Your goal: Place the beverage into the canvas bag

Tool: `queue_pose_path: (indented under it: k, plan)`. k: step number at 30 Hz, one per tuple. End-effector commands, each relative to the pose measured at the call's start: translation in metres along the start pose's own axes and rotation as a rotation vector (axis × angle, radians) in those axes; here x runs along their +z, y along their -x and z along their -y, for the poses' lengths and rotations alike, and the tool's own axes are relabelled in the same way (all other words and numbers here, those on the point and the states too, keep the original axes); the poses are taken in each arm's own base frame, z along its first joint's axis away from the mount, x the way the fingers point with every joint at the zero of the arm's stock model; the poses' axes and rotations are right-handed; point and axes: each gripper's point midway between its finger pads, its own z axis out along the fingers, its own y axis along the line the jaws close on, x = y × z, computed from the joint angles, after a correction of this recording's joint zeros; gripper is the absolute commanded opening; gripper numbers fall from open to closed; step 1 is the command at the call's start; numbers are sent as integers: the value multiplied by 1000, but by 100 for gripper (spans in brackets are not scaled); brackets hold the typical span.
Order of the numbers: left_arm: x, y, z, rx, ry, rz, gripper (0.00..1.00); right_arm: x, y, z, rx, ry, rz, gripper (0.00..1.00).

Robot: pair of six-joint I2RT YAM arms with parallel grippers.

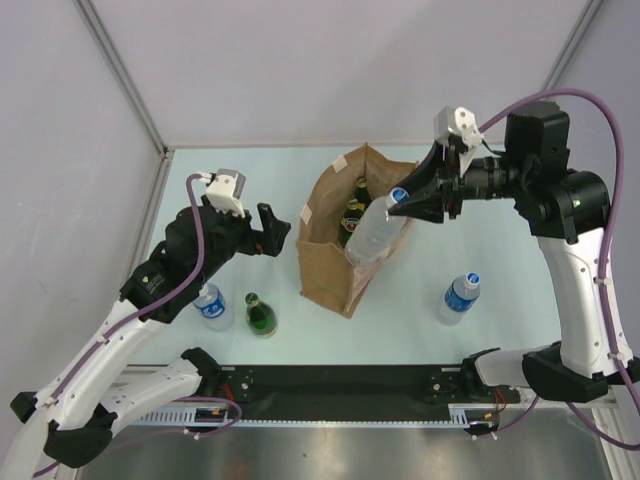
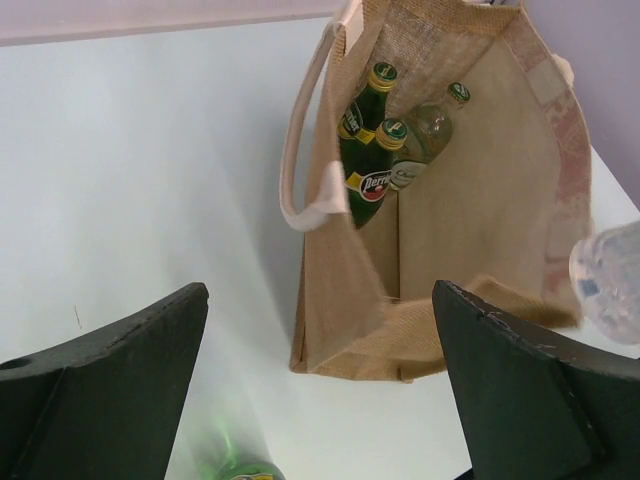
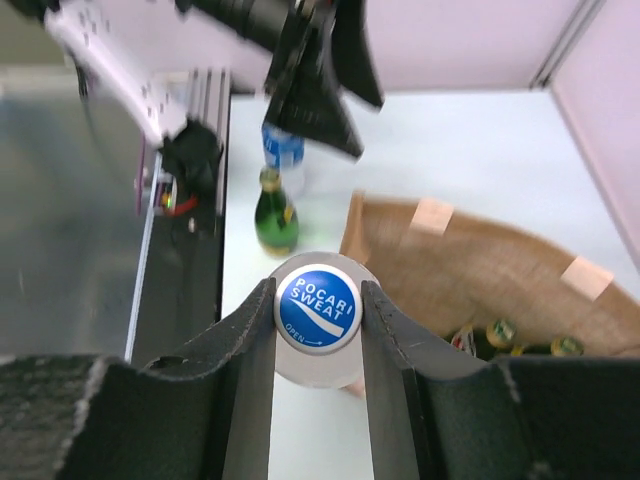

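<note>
The tan canvas bag (image 1: 345, 235) stands open in the middle of the table, with several green bottles (image 2: 365, 150) inside. My right gripper (image 1: 400, 205) is shut on the blue cap of a clear Pocari Sweat bottle (image 1: 375, 235) and holds it tilted over the bag's right rim. The cap (image 3: 317, 306) shows between the fingers in the right wrist view, with the bag (image 3: 500, 270) to its right. My left gripper (image 1: 278, 230) is open and empty, just left of the bag (image 2: 440, 210).
A green glass bottle (image 1: 262, 315) and a clear blue-capped bottle (image 1: 210, 303) stand at the front left. Another clear blue-capped bottle (image 1: 459, 296) stands at the front right. A black rail (image 1: 340, 385) runs along the near edge.
</note>
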Motion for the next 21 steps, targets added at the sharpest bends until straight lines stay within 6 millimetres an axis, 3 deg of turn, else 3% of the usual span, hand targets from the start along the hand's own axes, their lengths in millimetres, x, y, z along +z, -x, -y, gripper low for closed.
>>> queue_pose_path:
  k: [1, 6, 7, 10, 14, 21]
  plan:
    - [-4, 23, 1, 10, -1, 65, 100, -9, 86, 28, -108, -70, 229, 0]
    - [-8, 22, 1, -2, -2, 71, 100, -12, 76, 90, -72, -215, 205, 0]
    - [-9, 21, -1, -4, 3, 73, 100, -8, 59, 106, -46, -241, 167, 0]
    - [-12, 18, -3, -14, 8, 71, 100, -3, 25, 130, 5, -294, 92, 0]
    - [-15, 13, -7, -25, 24, 70, 100, 1, -20, 152, 27, -351, -10, 0]
    - [-12, 8, -8, -19, 28, 56, 100, 18, -94, 169, 81, -361, -133, 0]
